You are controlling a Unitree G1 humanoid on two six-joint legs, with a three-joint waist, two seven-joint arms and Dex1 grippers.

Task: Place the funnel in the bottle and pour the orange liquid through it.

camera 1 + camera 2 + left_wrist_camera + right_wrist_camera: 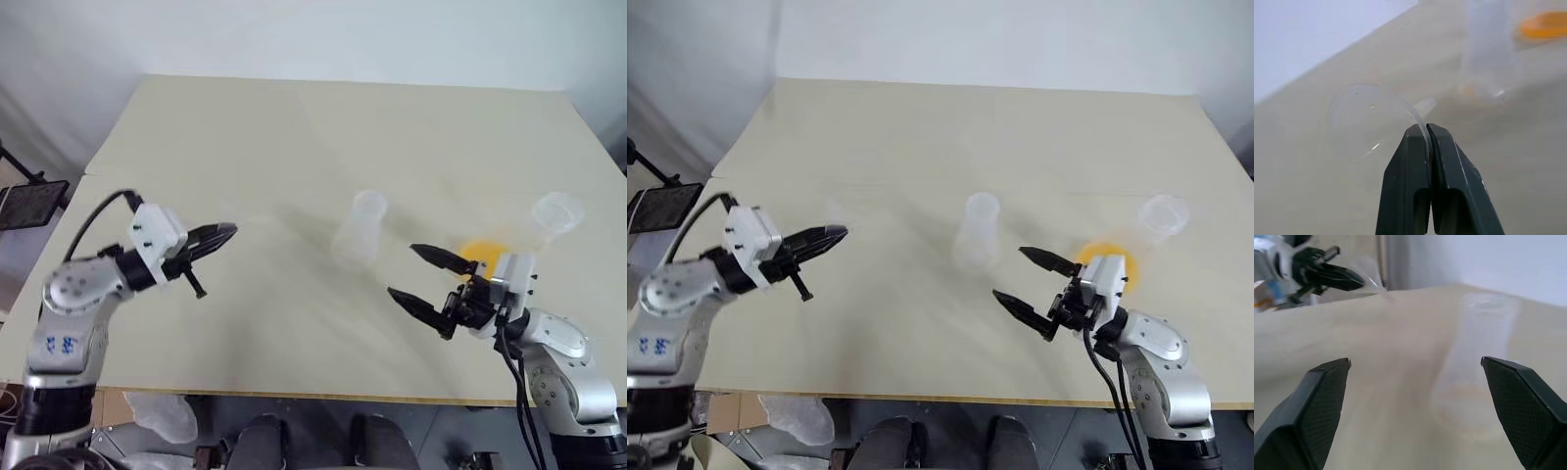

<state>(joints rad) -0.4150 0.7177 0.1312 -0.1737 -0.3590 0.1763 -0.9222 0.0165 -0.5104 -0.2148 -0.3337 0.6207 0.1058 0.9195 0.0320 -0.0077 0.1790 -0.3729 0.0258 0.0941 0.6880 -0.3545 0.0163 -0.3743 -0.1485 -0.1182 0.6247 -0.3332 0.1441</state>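
My left gripper [227, 233] has its jaws pinched shut on the rim of the funnel [1369, 122], which hangs clear of the table [294, 137] over its left half. My right gripper [423, 277] waits with jaws spread wide and empty, near the front edge on the right side. The bottle [361, 230] stands upright about mid-table, between my two grippers. The orange liquid [482, 255] sits in the broader flask [549, 223], just behind my right gripper toward the right edge.

The step in hand, as I judge it, is carrying the funnel across to the bottle's neck. The grip is on the thin rim alone, so I should move slowly and keep the stem pointing down. I should line the stem up directly over the mouth before lowering, and let go only once the cone rests on the neck. A sideways nudge could tip the light bottle; my right jaws could steady it.
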